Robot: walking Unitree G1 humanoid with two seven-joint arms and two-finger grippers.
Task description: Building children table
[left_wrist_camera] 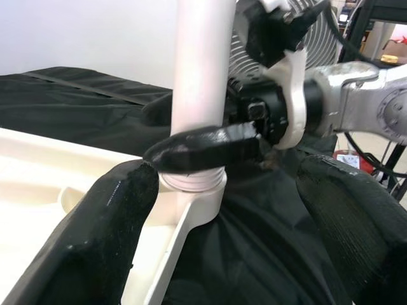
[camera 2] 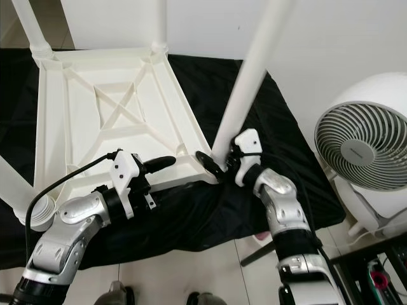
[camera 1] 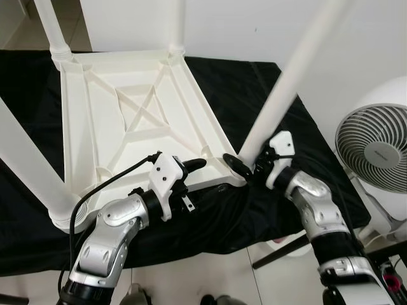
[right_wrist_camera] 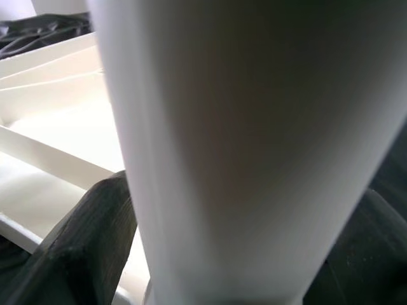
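Both silver arms reach from the lower edge toward an upturned white children's table (camera 1: 127, 121) lying on a black cloth (camera 1: 254, 89). Right gripper (camera 1: 245, 166) has its jaws closed around the base of the near-right table leg (camera 1: 286, 82), at its socket. Left gripper (camera 1: 191, 166), jaws spread wide and empty, hovers just beside that corner. A white fan (camera 1: 375, 149) stands beyond the right arm.

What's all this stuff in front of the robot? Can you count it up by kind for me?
White table legs: 4 (one held at its base by the right gripper)
White tabletop, upside down: 1
Black cloth: 1
White fan: 1
Total: 7
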